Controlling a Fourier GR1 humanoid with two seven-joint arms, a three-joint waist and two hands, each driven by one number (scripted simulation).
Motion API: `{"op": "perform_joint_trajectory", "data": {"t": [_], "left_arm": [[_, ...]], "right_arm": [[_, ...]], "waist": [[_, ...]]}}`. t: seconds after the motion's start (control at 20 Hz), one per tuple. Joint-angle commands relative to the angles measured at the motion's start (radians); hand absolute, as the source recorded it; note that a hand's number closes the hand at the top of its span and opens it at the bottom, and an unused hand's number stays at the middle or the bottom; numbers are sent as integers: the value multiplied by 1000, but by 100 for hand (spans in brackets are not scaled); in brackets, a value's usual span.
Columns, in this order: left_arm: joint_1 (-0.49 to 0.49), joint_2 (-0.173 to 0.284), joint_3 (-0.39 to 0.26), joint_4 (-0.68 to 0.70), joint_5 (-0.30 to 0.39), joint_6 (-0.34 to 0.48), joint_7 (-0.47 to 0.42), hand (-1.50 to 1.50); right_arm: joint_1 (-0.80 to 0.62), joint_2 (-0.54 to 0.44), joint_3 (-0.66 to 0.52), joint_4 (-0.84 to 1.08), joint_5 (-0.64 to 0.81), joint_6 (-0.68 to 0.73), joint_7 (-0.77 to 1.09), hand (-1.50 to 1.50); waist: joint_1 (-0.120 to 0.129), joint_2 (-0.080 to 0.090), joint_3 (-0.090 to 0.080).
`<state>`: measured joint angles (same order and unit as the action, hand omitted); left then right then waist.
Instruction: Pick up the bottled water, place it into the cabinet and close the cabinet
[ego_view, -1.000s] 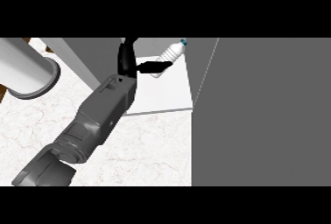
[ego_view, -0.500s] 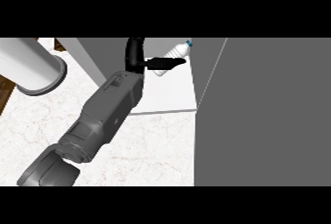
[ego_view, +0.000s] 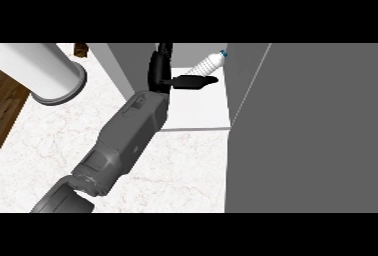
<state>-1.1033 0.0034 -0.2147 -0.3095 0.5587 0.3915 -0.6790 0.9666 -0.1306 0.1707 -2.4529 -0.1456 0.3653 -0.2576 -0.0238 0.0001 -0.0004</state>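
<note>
Fingers (ego_view: 193, 80) of left hand (ego_view: 168, 75) extended, thumb apart, beside bottled water (ego_view: 208, 63); hold unconfirmed. Bottle: tilted, inside cabinet (ego_view: 203, 107), off marble tabletop (ego_view: 170, 170). Likely light, rigid plastic, slick; best gripped mid-body. Cabinet door (ego_view: 310, 125) open.

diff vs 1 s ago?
The hand has stayed about where it was in the cabinet, and so has the bottled water. Thumb and fingers stay beside the bottle. The big grey door at the right stays open; the white cylinder shifted only with the view.
</note>
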Motion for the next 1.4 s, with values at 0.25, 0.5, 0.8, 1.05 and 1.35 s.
{"op": "perform_joint_trajectory", "data": {"t": [0.25,0.5,0.8,1.05,1.35], "left_arm": [[219,-3,-149,-297,67,-73,63,-150],[375,-3,-269,-528,122,-81,75,-150],[549,9,-318,-771,59,-83,92,-150],[726,95,-384,-1008,44,-95,149,-150],[838,213,-381,-1140,67,-139,202,150]], "right_arm": [[4,52,105,-81,37,-58,70,-150],[43,33,81,-83,28,-52,54,-150],[43,15,79,-107,46,-56,52,-150],[43,-4,111,-75,133,-35,4,-150],[53,-164,114,-111,172,101,17,150]], "waist": [[21,-8,0],[22,-12,0],[30,-10,0],[30,-11,0],[31,-11,0]]}}
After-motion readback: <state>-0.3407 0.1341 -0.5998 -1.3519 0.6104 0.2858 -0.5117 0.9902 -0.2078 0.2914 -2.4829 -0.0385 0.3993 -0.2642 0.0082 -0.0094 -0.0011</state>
